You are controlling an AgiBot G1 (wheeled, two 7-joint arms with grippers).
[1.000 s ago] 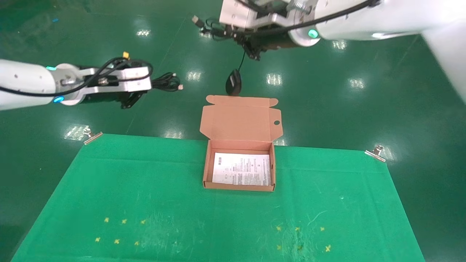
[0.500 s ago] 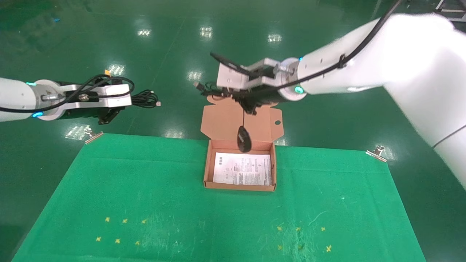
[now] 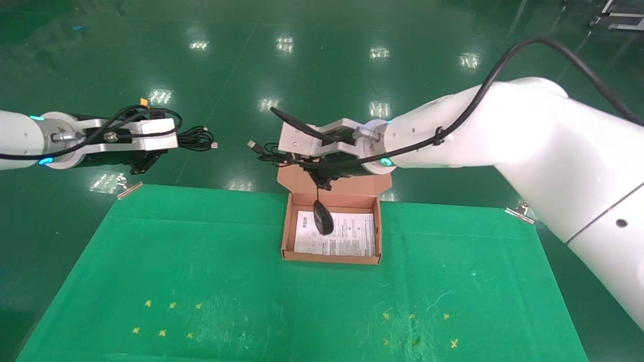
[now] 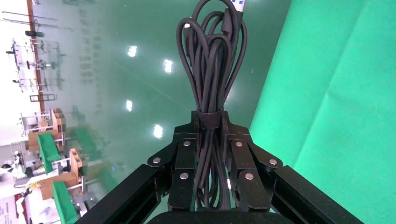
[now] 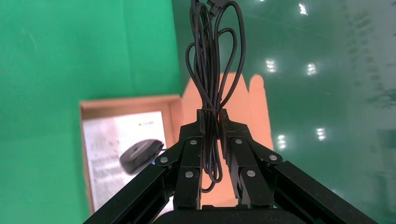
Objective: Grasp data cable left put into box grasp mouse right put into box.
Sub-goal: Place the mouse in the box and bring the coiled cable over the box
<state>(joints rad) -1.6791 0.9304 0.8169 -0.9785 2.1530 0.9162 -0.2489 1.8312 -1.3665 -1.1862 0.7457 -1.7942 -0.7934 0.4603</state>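
The right end effector (image 3: 318, 182), pinching its cord, is dangling the glossy oval mouse (image 3: 323, 219) lengthwise-down over the cardboard box (image 3: 332, 256); the left end effector (image 3: 146, 160) is clamping the looped data cable (image 3: 197, 140).

An industrial test hall or robotics workshop is suggested by the glossy green epoxy floor (image 3: 352, 75), in which rows of ceiling lights are mirrored. A green cloth (image 3: 201, 261) is clipped to the table's far corners (metal clips (image 3: 519, 211)), and distant workstations (image 4: 42, 149) are glimpsed.
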